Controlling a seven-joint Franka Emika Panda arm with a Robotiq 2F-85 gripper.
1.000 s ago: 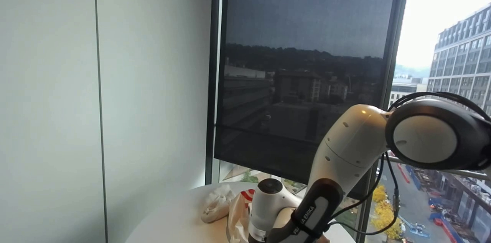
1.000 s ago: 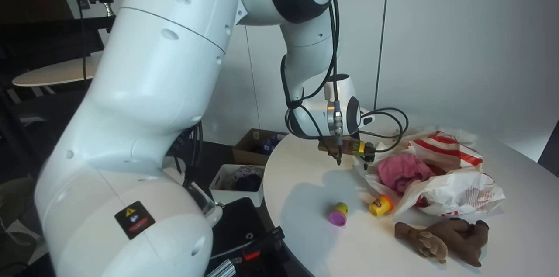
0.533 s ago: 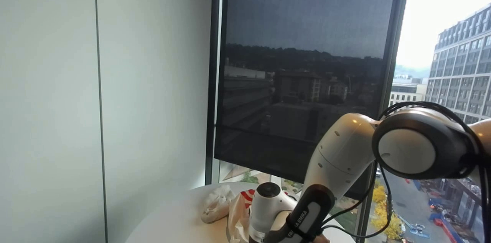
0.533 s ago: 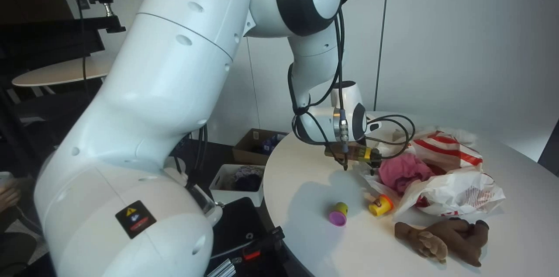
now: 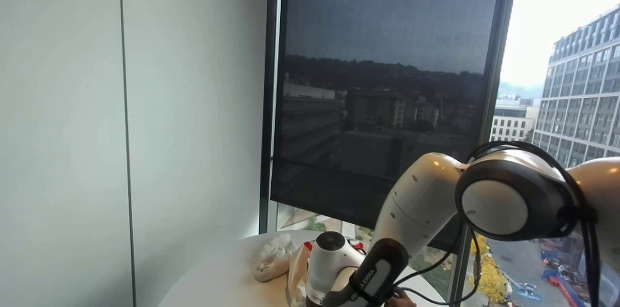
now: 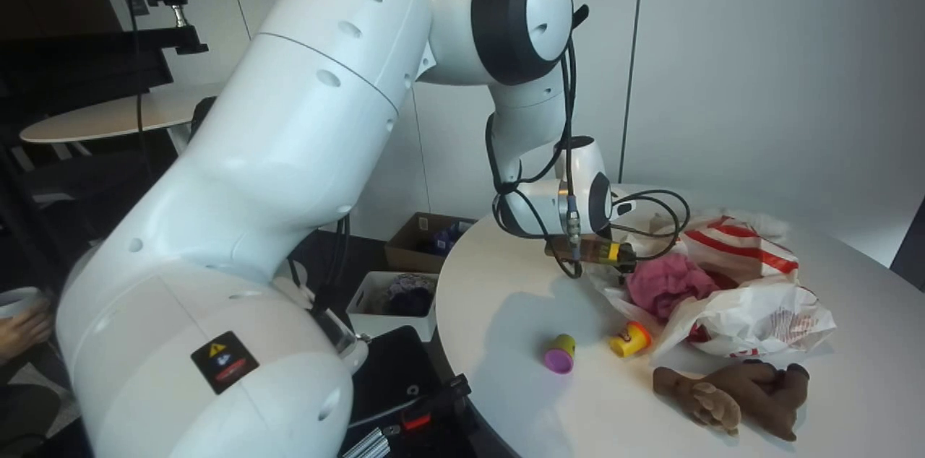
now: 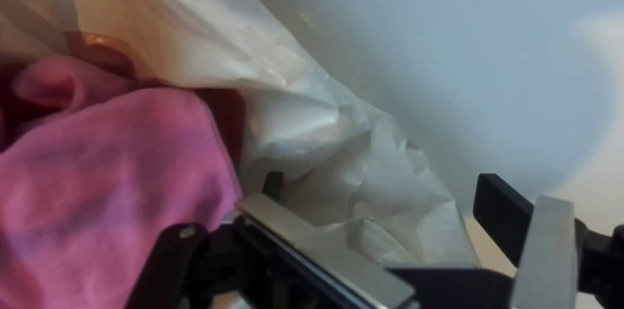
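In the wrist view the claw [image 7: 387,197] is spread wide above the white bag [image 7: 312,124] — the pink cloth [image 7: 122,167] just beside it; in an exterior view the cloth [image 6: 668,283] lies in the bag's mouth, near the claw; in an exterior view the arm [image 5: 419,200] shows — claw and cloth out of sight

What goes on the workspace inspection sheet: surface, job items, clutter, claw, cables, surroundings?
Surface: round white table, partly in shadow.
Job items: red-striped white plastic bag, pink cloth lying inside.
Clutter: purple-lidded tub, red-lidded yellow tub, brown plush item.
Claw: open over the bag's edge; nothing visibly gripped.
Cables: black cables tied along the arm, loose loops beside the claw.
Surroundings: dark window blind, light wall panels, cardboard box and white bin beside the table, person's hand at picture edge.
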